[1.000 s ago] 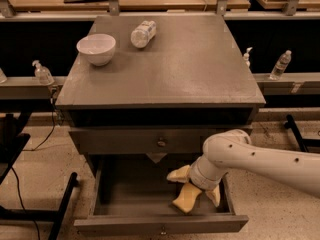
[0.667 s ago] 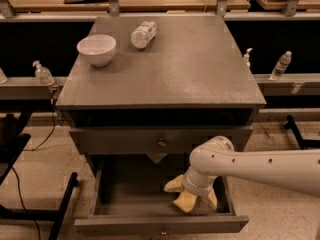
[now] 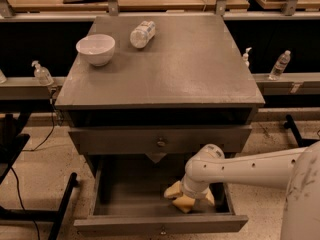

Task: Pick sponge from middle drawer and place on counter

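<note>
1. Speckled lab floor under a matte grey cabinet. Its broad, scuffed grey counter (image 3: 190,69) carries a white bowl (image 3: 95,48) and a clear plastic bottle (image 3: 142,33) lying on its side.
2. Two-finger gripper (image 3: 194,196) on the white arm (image 3: 250,166) is down inside the open, shallow grey middle drawer (image 3: 125,194), right front corner. Apart, not clamped.
3. Soft yellow foam sponge (image 3: 183,204) lies on the drawer floor directly beneath the gripper, showing at its front.
4. Long axis seemingly runs left-right along the front panel; mostly hidden, so unsure.
5. Judgement: the lift goes straight up, then back over the counter.
</note>
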